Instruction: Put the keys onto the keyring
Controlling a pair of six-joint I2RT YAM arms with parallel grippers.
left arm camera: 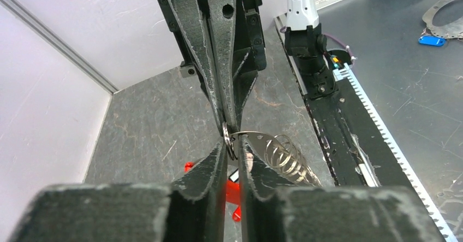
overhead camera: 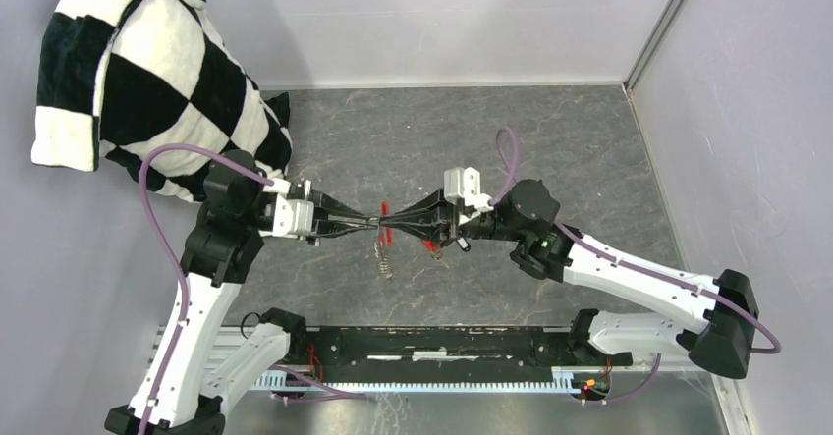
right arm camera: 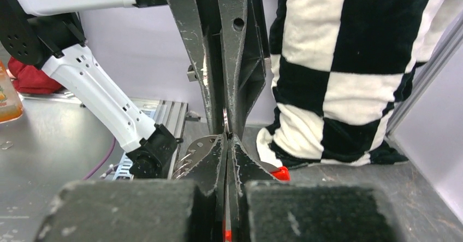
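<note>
The thin silvery metal keyring (left arm camera: 228,138) hangs in the air over the middle of the grey, stone-patterned tabletop (overhead camera: 550,150), caught where the two arms meet nose to nose. The left gripper (left arm camera: 233,146) has its rough black jaws slightly open at the ring's edge, with only a narrow slit between them. The right gripper (right arm camera: 226,139) comes in from the opposite side with its jaws pressed tight together at the same spot. Whether they pinch the ring itself or a key blade, I cannot tell.

Working at the ring from both sides looks like a way to steady it and pry its turns apart so a key can slide on.

A flat silvery tab with a springy wire coil (left arm camera: 284,157) dangles from the ring. Bright red plastic (left arm camera: 233,195), probably the fob, shows below the left jaws. A small red piece (overhead camera: 429,245) beneath the right jaws may be the red-headed key; the black-headed one I cannot pick out. A plush black-and-white checked cushion (overhead camera: 147,81) slumps in the far left corner.
</note>
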